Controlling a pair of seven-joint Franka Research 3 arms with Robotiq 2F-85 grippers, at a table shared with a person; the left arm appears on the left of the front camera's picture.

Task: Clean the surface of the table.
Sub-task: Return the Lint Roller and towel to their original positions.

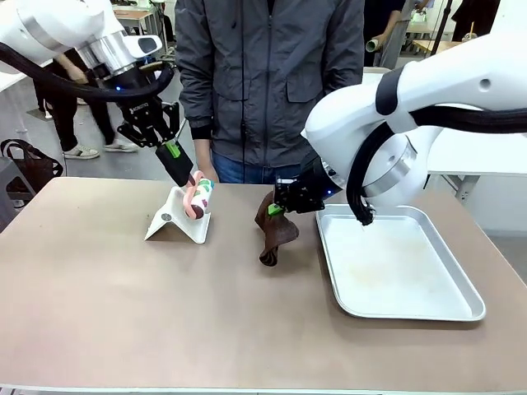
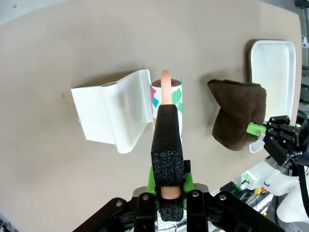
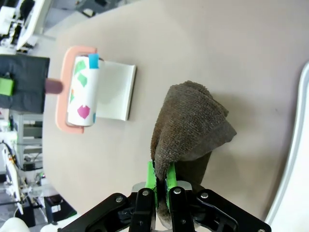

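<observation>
table | left hand angled down gripping lint roller | right hand low, pinching brown cloth

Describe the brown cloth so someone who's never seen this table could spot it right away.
Find the silver tray on the table. Beside its far-left corner hangs the brown cloth, pinched by the right hand. It is dark, fuzzy and limp, unlike the lint roller.

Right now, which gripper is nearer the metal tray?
Right. The right gripper, shut on the brown cloth, hangs just beside the tray; the left gripper holds the lint roller farther off.
</observation>
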